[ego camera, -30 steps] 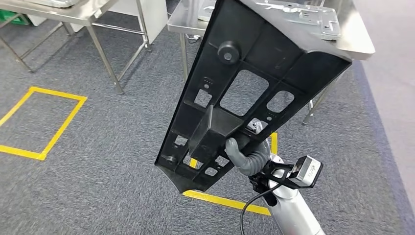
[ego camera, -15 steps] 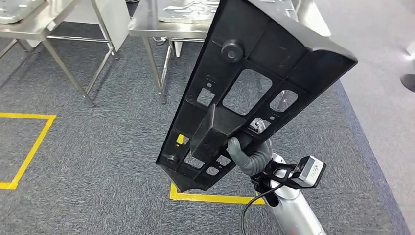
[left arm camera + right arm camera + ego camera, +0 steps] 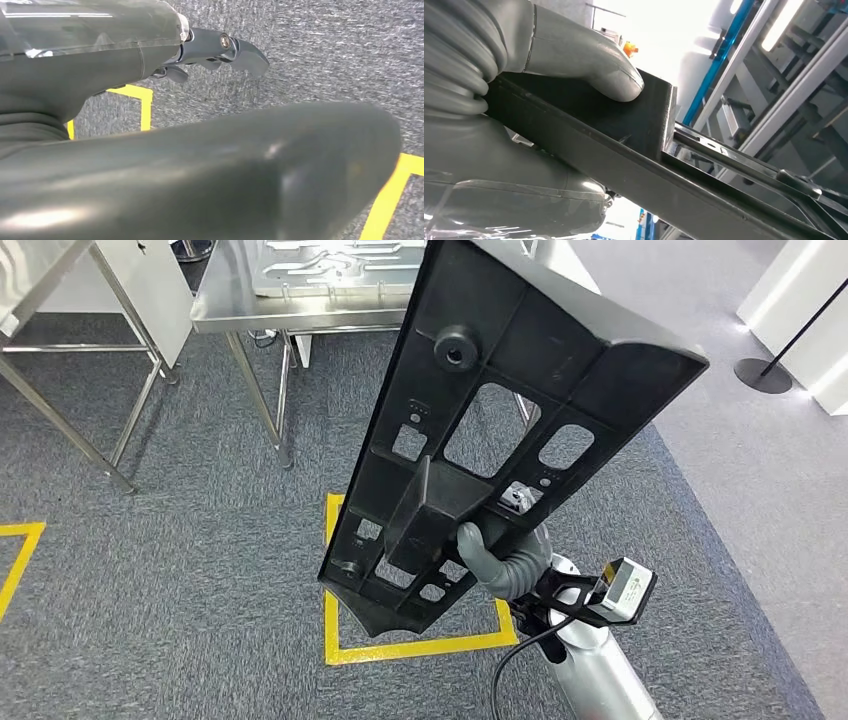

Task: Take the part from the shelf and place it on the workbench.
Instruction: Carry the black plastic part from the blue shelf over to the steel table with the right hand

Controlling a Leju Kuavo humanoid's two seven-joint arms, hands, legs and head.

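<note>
- Right hand (image 3: 500, 558) has its thumb and fingers (image 3: 589, 65) clamped on the black part (image 3: 500, 430), held upright above the carpet.
- Part's off the shelf; the steel desk (image 3: 300, 312) ahead awaits it, I'd say.
- Left hand (image 3: 220, 50) hangs low, holding nothing; how far it's spread, can't tell.

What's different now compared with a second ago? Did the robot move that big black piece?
Mostly the view itself has swung: the steel table and the yellow floor marking slid across the picture together, so the camera turned, not the things. The right hand grips the black part by its raised block just as before, held at the same tilt. Nothing was picked up or let go.
</note>
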